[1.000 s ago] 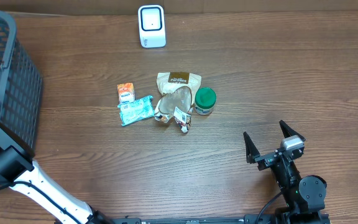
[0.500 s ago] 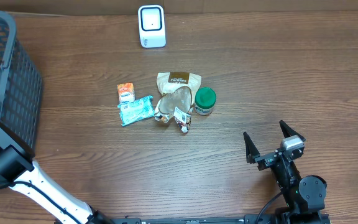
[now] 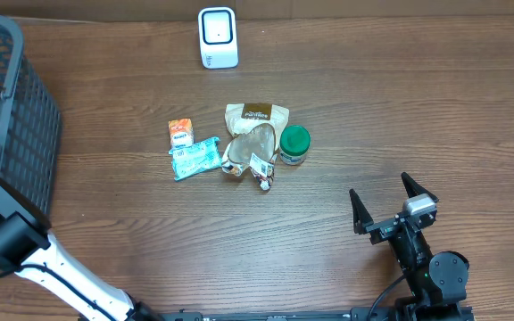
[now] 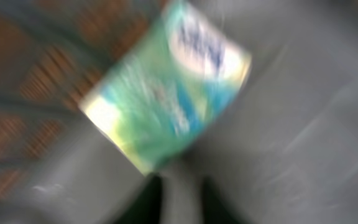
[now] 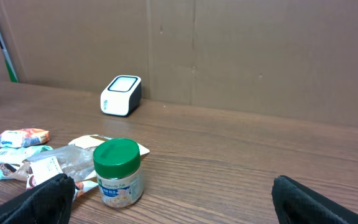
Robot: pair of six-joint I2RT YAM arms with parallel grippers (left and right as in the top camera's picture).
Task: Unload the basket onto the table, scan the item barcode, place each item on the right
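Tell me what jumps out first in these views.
Huddled at centre are a green-lidded jar, brown pouch and teal packet, with the white scanner standing beyond them. The left wrist view is filled by a blurred green-and-blue packet, and a dark mesh basket sits at the far left.

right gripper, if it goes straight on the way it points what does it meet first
Likely nothing nearby: the right gripper points just right of the green-lidded jar, over bare table toward the cardboard wall.

The table (image 3: pixel 418 107) is matt wood-grain, the scanner (image 3: pixel 218 37) glossy plastic.
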